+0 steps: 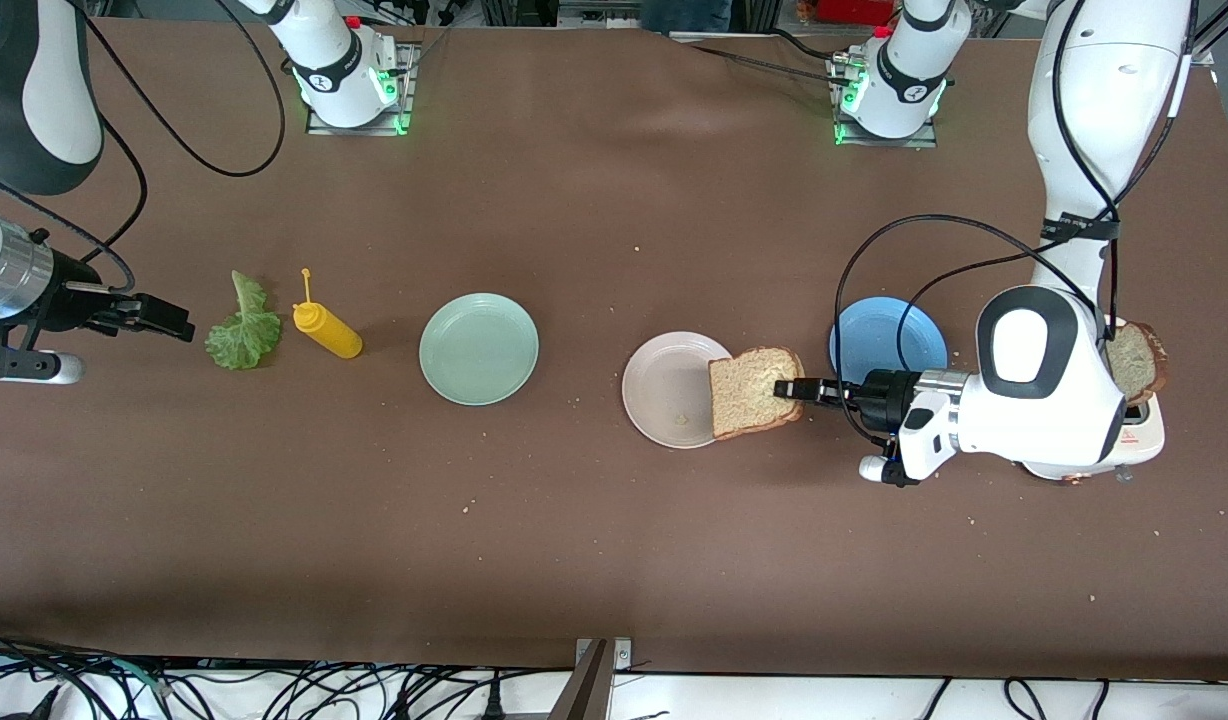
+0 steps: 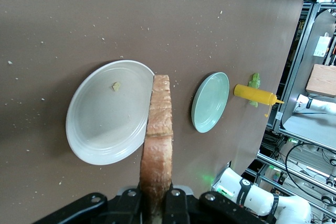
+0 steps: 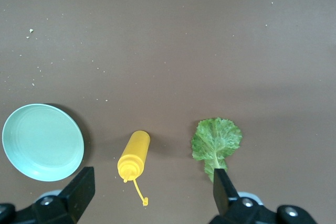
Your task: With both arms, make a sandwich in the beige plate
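The beige plate [image 1: 659, 385] lies mid-table with only a crumb in it. My left gripper [image 1: 799, 388] is shut on the crust of a toast slice [image 1: 752, 392], holding it flat over the plate's rim toward the left arm's end. In the left wrist view that toast [image 2: 157, 129] shows edge-on between the fingers of the gripper [image 2: 156, 203], beside the plate [image 2: 105, 114]. A second toast slice [image 1: 1134, 360] is partly hidden by the left arm. The lettuce [image 1: 242, 328] lies flat near the right arm's end. My right gripper [image 1: 169, 318] hangs open beside the lettuce [image 3: 216, 139], empty [image 3: 151, 182].
A yellow squeeze bottle [image 1: 326, 330] lies between the lettuce and a mint-green plate [image 1: 479, 348]. A blue plate [image 1: 879, 335] sits beside the beige one, under the left arm's cables. A white appliance [image 1: 1144, 435] holds the second toast. Crumbs dot the brown table.
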{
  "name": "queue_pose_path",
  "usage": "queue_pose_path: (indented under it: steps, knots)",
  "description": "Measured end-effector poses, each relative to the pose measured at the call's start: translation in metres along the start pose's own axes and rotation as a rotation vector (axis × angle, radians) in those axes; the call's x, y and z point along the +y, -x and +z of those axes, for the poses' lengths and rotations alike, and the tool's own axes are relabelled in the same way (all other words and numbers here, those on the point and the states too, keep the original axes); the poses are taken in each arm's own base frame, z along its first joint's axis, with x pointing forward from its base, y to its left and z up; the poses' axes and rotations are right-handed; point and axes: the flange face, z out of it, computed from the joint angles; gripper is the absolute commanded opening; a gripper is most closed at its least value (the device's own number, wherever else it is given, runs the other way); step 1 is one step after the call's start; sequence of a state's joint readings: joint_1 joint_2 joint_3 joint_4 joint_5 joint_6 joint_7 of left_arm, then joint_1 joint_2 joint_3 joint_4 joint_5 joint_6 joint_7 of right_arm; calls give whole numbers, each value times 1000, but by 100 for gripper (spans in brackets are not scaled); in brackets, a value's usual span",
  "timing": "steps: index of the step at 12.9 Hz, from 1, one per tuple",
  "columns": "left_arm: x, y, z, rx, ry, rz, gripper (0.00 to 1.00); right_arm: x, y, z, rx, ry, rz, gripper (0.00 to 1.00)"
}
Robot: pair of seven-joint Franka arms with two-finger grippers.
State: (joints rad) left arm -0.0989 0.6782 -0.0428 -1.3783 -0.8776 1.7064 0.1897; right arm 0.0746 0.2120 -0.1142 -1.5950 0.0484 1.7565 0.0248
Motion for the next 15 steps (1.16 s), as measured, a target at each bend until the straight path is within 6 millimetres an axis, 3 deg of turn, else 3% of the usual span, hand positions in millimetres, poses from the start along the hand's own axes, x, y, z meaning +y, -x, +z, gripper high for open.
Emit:
queue_pose_path:
  steps: [4, 7, 11, 15]
  knots:
    - [-10, -9, 37, -12, 56, -28, 0, 3, 0, 0, -1, 0, -66, 100]
    - [-17, -15, 61, 25, 122, -22, 0, 25, -3, 7, -6, -67, -185, 100]
    - [-38, -11, 77, 36, 127, 28, 0, 70, -5, 30, -13, -151, -341, 100]
    - [-42, -5, 94, 8, 118, 73, 0, 81, -4, 60, -10, -277, -480, 100]
